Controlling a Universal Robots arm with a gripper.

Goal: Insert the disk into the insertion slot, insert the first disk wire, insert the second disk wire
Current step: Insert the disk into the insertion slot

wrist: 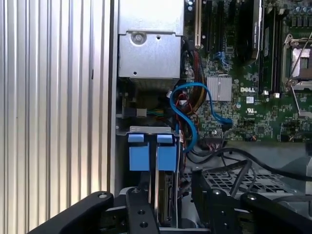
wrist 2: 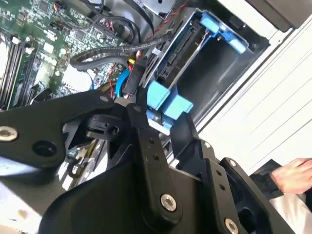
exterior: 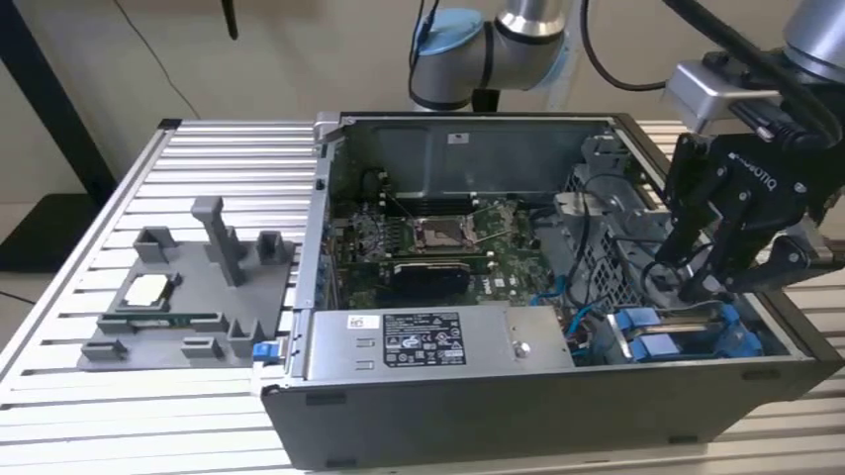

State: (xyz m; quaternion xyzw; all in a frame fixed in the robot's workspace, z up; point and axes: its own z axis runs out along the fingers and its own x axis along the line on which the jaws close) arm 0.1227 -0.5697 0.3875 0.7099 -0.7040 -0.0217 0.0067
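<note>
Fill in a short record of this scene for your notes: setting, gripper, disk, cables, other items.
setting: open computer case on a slatted metal table
gripper: the gripper is low inside the case, by the insertion slot, at the exterior view's right
disk: the disk, blue-framed, appears seated in the slot
cables: blue cable loops loose beside the slot; connections to the disk cannot be told
other items: grey parts tray at the exterior view's left; a hand in the second wrist view
</note>
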